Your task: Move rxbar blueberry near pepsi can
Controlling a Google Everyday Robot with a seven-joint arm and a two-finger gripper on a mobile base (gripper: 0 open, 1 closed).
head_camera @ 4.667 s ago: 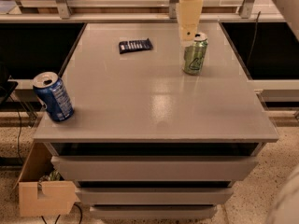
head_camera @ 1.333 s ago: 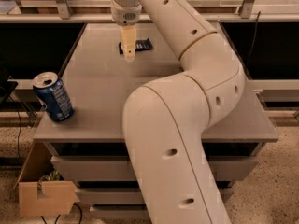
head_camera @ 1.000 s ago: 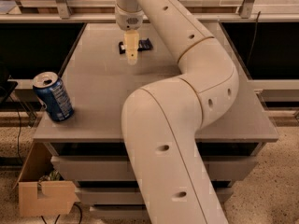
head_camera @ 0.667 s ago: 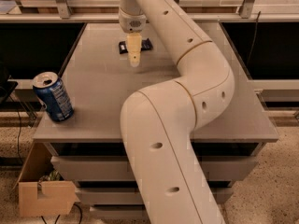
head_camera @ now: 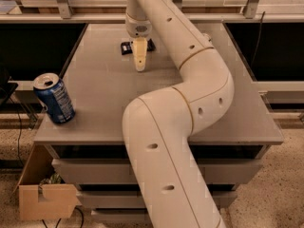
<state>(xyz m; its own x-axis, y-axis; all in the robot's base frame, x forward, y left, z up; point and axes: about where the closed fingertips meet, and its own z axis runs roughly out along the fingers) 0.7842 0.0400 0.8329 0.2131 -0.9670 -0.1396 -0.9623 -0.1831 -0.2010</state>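
My gripper (head_camera: 139, 65) hangs over the table's (head_camera: 104, 91) far side, overlapping the rxbar blueberry (head_camera: 126, 47). Apart or clamped: cannot tell. The pepsi can (head_camera: 54, 99) stands upright, well apart, at a near corner.

I've swung the gripper (head_camera: 139, 66) left from the far right of the table (head_camera: 95, 89), and over the last second eased it slightly right and nearer, still over the rxbar blueberry (head_camera: 125, 47).

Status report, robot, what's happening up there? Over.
Gripper at table's far end, by rxbar blueberry. Bar flat on table, partly hidden. Pepsi can near-left corner, apart. Arm spans the middle.
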